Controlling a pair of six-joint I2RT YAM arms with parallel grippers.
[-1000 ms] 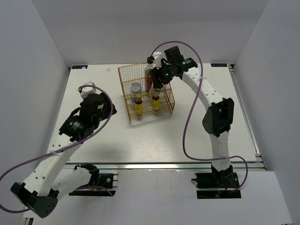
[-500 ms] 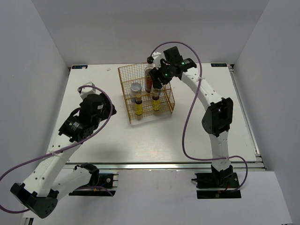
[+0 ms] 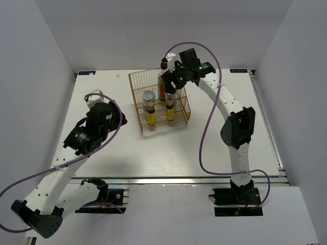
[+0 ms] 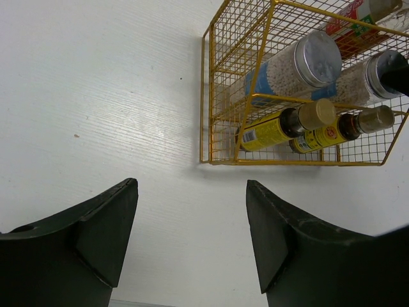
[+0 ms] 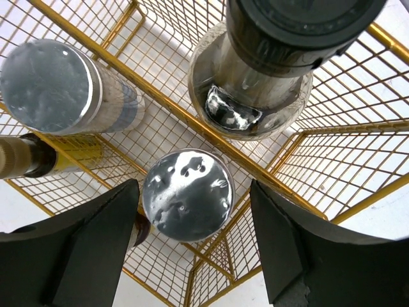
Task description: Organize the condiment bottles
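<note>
Left arm: the left gripper [image 4: 192,187] is held over the bare white table [image 4: 96,89] at the near left, well apart from the gold wire rack [image 3: 134,97]. Its jaws are seen spread wide. Only table surface is seen between them.

Rack: it is set on the far middle of the table. All five bottles are recorded inside it, upright.

- The first white bottle [image 3: 148,95], grey-lidded, is noted at the left side of the rack. A blue band is visible on its label in the left wrist view.
- The first amber bottle [image 3: 150,116] is found just near of it, in the near row.
- The second amber bottle [image 3: 169,111] is placed to the right in the same row. The two amber bottles do not touch.
- The second white bottle [image 5: 188,195], also grey-lidded, is located right of the first white bottle and behind the second amber bottle. In the top view it is largely hidden by the arm above it.
- The dark brown bottle [image 5: 255,96], black-capped and the tallest, is seen at the far side. A reddish label is visible on it in the left wrist view. A gold cross-bar of the rack passes between it and the two white bottles.

Right arm: the right gripper [image 5: 192,192] hovers over the right part of the rack, directly above the lid of the second white bottle. Its jaws are spread wider than that lid. Nothing is pinched, and no contact between the fingers [image 5: 77,256] and any bottle is seen.
</note>
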